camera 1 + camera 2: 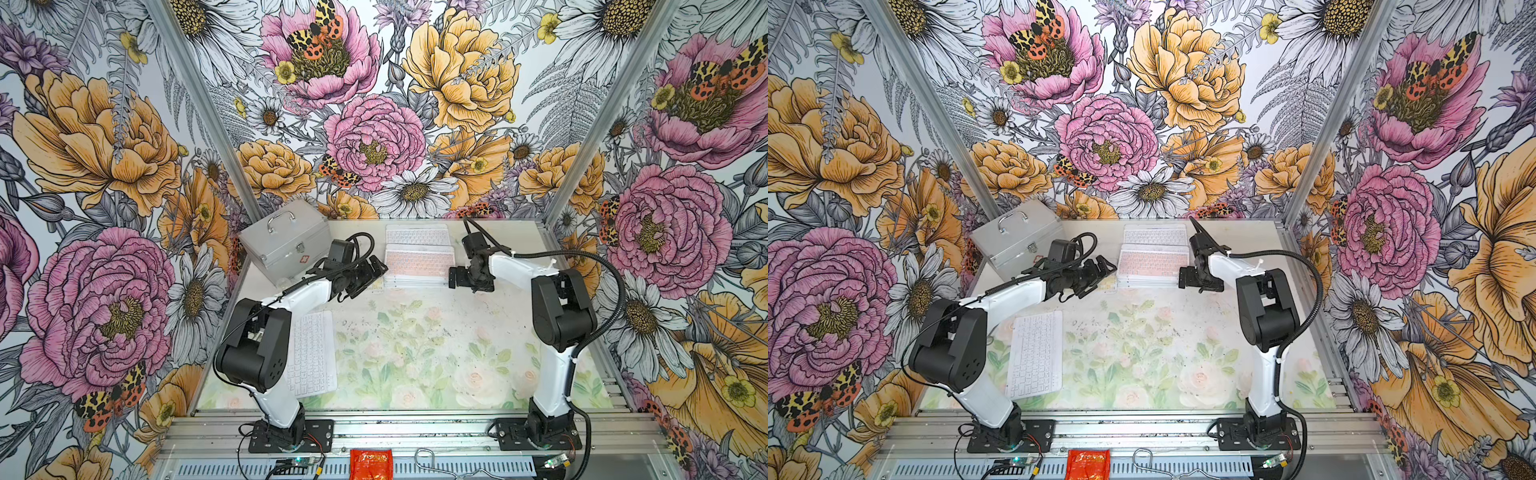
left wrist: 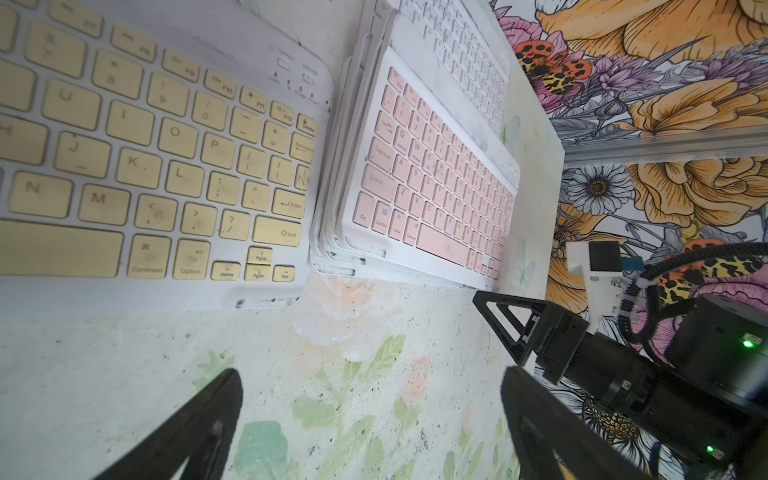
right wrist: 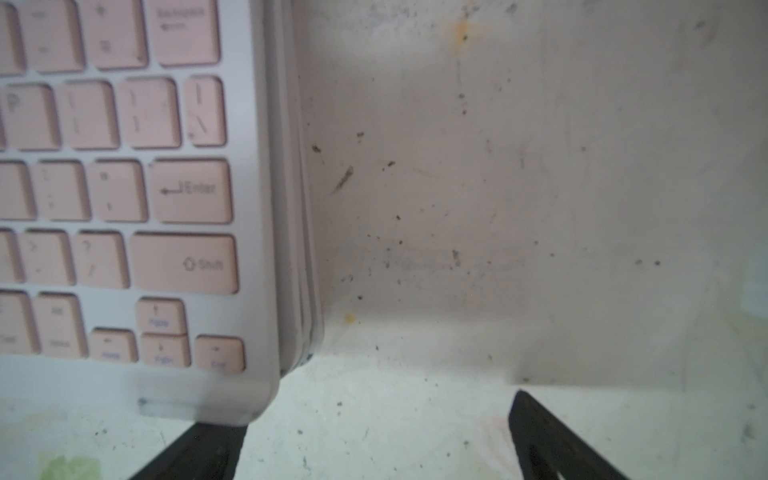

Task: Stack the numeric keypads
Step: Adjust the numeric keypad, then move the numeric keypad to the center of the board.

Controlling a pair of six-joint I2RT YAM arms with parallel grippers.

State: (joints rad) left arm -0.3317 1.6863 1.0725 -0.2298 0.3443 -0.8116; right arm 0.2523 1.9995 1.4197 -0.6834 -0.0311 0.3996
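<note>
flanking the keypad stack near the far edge of the surface, left jaws and right jaws gape apart, empty; a yellow keypad lies alongside.

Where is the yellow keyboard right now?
In the left wrist view the yellow keyboard lies flat on the table, close beside the pink-topped stack, on its left; in both top views the left gripper covers most of it.

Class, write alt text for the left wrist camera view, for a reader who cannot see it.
A flat white-framed keypad with yellow keys lies on the floral tabletop beside a stack of white-framed keypads topped by a pink-keyed one. The left gripper, open and empty, hangs over bare tabletop.
</note>
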